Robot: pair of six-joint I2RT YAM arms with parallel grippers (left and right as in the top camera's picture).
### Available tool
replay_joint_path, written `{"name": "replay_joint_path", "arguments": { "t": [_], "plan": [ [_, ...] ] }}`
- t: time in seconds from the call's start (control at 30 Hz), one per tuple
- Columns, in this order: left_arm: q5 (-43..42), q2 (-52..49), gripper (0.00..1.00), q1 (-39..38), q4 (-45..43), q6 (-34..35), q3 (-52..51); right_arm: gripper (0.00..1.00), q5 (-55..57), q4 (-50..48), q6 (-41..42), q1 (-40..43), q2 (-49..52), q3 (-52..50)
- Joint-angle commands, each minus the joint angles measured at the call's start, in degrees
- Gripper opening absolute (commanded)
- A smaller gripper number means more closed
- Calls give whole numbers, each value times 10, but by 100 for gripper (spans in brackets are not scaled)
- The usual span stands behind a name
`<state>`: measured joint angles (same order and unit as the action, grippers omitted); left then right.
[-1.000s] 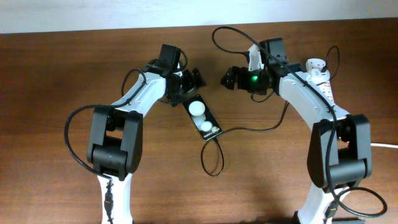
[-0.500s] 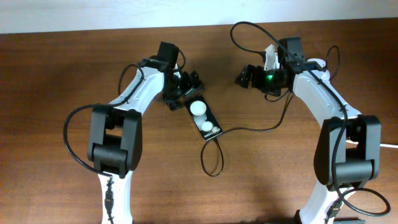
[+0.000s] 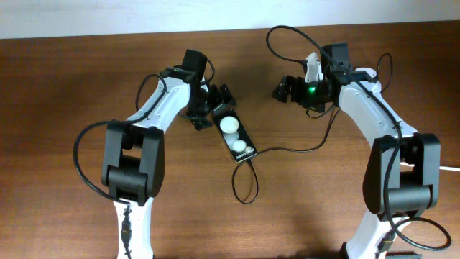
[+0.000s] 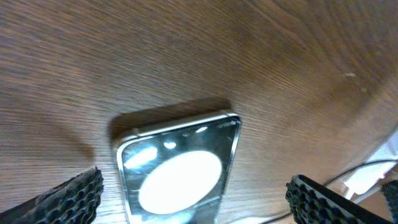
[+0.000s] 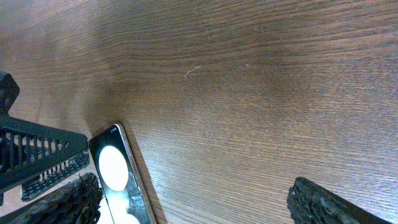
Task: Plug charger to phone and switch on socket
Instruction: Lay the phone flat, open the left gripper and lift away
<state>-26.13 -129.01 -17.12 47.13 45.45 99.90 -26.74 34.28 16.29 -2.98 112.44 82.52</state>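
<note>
The phone (image 3: pixel 236 138), a black slab with two white circles, lies flat at the table's middle. It also shows in the left wrist view (image 4: pixel 177 168) and the right wrist view (image 5: pixel 121 180). The charger cable (image 3: pixel 287 150) runs from the phone's near end, loops toward me, then goes right under the right arm. I cannot tell whether its tip is seated. My left gripper (image 3: pixel 214 106) (image 4: pixel 193 205) is open, its fingers astride the phone's far end without touching it. My right gripper (image 3: pixel 282 88) (image 5: pixel 196 208) is open and empty, well right of the phone. The socket is hidden under the right arm.
A black cable (image 3: pixel 277 36) arcs high over the right wrist. A thick white cord (image 3: pixel 449 167) shows at the right edge. Both arm bases stand at the near edge. The left gripper's fingers (image 5: pixel 37 149) show in the right wrist view.
My right gripper has moved right, away from the phone, then stopped. My left gripper has shifted slightly at the phone's far end. The phone has not moved.
</note>
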Motion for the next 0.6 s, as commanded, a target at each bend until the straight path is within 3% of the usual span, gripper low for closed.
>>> {"name": "replay_joint_path", "arguments": {
  "t": [0.0, 0.1, 0.57],
  "plan": [
    [71, -6, 99, -23, -4, -14, 7, 99, -7, 0, -9, 0, -22, 10],
    [84, -6, 99, -46, -45, -14, 7, 99, -7, 0, -11, 0, -22, 10],
    [85, -19, 99, -73, -76, -14, 7, 99, -7, -2, -11, 1, -22, 10]
  ]
}}
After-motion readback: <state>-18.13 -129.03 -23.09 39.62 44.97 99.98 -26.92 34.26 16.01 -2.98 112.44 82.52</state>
